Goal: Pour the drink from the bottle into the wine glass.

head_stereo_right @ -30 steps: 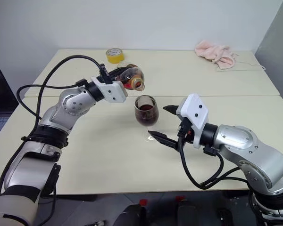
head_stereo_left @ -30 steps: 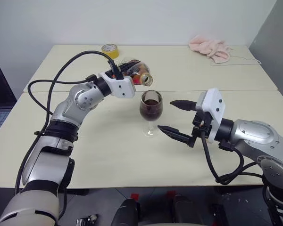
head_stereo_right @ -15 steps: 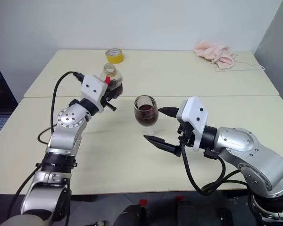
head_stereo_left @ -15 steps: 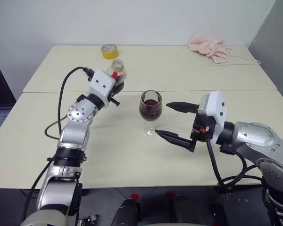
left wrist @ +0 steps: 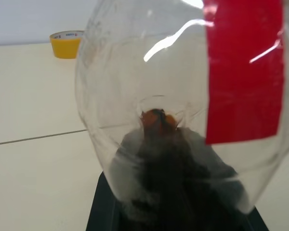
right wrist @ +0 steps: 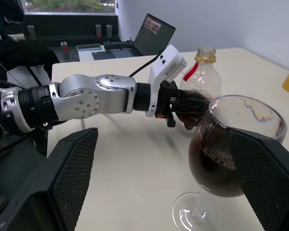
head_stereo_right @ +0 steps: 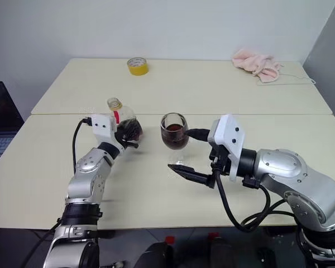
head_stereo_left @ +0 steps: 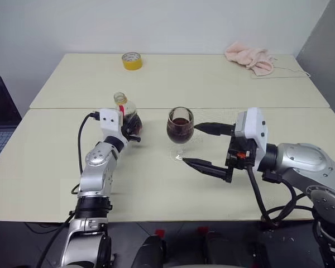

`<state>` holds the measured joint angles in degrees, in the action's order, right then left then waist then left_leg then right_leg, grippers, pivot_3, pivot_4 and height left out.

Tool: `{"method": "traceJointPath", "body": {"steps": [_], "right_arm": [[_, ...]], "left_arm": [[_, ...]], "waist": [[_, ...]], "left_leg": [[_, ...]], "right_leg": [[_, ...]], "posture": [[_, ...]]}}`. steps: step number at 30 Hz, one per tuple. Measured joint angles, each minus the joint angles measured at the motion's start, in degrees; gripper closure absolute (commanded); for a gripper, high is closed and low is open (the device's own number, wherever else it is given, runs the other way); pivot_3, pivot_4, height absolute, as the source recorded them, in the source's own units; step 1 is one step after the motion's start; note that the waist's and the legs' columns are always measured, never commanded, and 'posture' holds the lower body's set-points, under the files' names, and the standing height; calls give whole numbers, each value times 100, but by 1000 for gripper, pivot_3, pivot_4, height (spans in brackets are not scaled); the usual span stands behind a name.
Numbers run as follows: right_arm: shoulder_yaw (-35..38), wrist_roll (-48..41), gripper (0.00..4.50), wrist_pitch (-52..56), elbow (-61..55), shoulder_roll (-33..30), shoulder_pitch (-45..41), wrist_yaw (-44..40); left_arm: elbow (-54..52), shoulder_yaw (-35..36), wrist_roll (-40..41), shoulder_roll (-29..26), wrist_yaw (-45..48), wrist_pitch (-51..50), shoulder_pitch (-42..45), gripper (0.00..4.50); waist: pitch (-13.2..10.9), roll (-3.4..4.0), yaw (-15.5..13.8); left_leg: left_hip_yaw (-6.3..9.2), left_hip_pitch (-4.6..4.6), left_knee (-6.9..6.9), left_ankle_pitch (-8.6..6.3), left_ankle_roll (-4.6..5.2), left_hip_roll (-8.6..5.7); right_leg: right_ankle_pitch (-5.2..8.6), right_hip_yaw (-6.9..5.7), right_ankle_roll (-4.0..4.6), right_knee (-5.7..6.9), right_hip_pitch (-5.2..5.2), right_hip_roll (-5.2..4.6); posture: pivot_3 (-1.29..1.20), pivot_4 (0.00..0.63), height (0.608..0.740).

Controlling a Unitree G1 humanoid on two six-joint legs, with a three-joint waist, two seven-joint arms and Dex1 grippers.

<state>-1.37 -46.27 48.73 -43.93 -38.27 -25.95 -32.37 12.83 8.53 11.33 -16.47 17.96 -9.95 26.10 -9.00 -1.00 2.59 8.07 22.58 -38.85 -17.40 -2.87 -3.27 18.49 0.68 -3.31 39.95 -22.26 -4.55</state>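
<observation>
Standing upright again: bottle (head_stereo_left: 126, 115), clamped at its round body by the left gripper (head_stereo_left: 128, 124), base at or just above the table (head_stereo_left: 61, 162); which of the two cannot be told. Upright hold keeps the small remainder of drink (left wrist: 176, 183) pooled at the bottom rather than spilling through the uncapped neck.

Wine glass (head_stereo_left: 180, 127): foot on the table, just to the right of the bottle, bowl roughly half full of dark drink (right wrist: 214, 168). By that fill, the pouring looks done.

Right gripper (head_stereo_left: 204, 146): jaws wide apart, both fingers just short of the glass, on its right, touching nothing visible; judged a guard against tipping.

Remaining step, as a judgement: release the bottle on the table.

Also present, far edge: yellow tape roll (head_stereo_left: 131, 60), pink cloth (head_stereo_left: 248, 56), both well apart from the work.
</observation>
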Motion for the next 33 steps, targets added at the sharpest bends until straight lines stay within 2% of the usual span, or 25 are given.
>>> {"method": "traceJointPath", "body": {"steps": [7, 22, 33], "right_arm": [[48, -16, 0, 184, 144, -9, -5, 276], [258, -308, 0, 333, 22, -101, -45, 496], [243, -446, 0, 334, 19, -102, -136, 500]], "left_arm": [[364, 112, -151, 70, -511, 443, -4, 3762], [765, 224, -100, 281, -755, 405, 209, 3762], [855, 235, -124, 271, -841, 441, 249, 359]], "waist": [[0, -1, -31], [2, -4, -73], [4, -5, -73]], "left_leg": [[-1, 0, 0, 0, 0, 1], [-11, -1, -1, 0, 0, -3], [-11, -2, -1, 0, 0, -3]], "right_leg": [[0, 1, 0, 0, -1, -5], [0, 3, 0, 0, 0, -8], [0, 4, 0, 0, 0, -8]], "posture": [[0, 150, 740], [0, 150, 740], [0, 150, 740]]}}
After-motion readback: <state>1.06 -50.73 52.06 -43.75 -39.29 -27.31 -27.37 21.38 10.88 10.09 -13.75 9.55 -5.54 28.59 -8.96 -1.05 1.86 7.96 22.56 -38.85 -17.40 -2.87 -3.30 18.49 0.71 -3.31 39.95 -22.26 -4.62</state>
